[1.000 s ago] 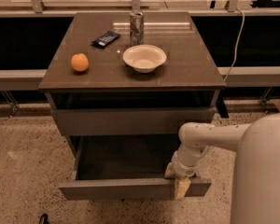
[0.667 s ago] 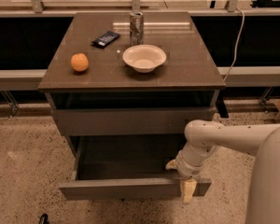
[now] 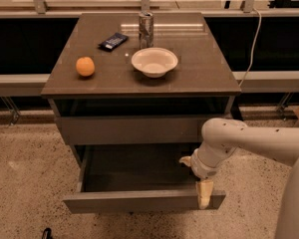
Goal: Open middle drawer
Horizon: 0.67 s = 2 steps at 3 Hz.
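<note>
On the left of the bench point(image 3: 209, 76) top lies one orange point(image 3: 84, 66). Behind it to the right lies one dark flat packet point(image 3: 113, 41); its print is too dim to read. Next comes one metal can point(image 3: 146, 30), upright, and just in front of it one white bowl point(image 3: 154, 61), showing only its own pale inside.

Under the top runs a dark gap, and below that one grey drawer front point(image 3: 129, 129) that sits closed. Two drawer fronts can be counted. The middle drawer point(image 3: 139, 200) is under the closed one and is pulled well out toward the camera. Its wide, shallow box shows only a bare grey floor, with the back part in shadow under the closed front. Whatever lies below it is hidden.

A small dark thing point(image 3: 47, 233) is cut off at the bottom edge on the speckled floor point(image 3: 25, 183).

At the right, the white arm point(image 3: 254, 141) reaches down to the drawer's right end. The gripper point(image 3: 204, 193) hangs over the front panel there, and it is wide open.
</note>
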Available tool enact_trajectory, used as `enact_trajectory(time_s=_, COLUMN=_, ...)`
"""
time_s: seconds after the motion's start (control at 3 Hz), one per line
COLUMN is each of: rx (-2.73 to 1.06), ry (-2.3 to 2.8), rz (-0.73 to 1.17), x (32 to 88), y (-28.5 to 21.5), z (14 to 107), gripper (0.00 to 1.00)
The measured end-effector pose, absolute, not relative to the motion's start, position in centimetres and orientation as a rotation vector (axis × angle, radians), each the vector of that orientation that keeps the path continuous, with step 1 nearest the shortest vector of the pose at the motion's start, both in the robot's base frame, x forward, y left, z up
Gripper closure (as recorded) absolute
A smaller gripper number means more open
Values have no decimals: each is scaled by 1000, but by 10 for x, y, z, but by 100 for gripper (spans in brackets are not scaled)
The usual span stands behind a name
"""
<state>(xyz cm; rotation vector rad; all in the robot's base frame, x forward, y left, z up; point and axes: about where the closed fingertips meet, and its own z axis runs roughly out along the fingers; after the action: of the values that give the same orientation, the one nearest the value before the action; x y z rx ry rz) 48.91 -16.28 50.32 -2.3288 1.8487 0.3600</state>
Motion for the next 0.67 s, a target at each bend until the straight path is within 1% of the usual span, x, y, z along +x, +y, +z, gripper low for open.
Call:
enact_trajectory(time_s=0.33, rx=-2165, ry=1882, rz=284, x=530, y=-166, z=501, gripper=32)
enact_trajectory(time_s=0.67, rx=-2061, ry=1893, rz=257, x=554, y=-163, z=494, gripper=55)
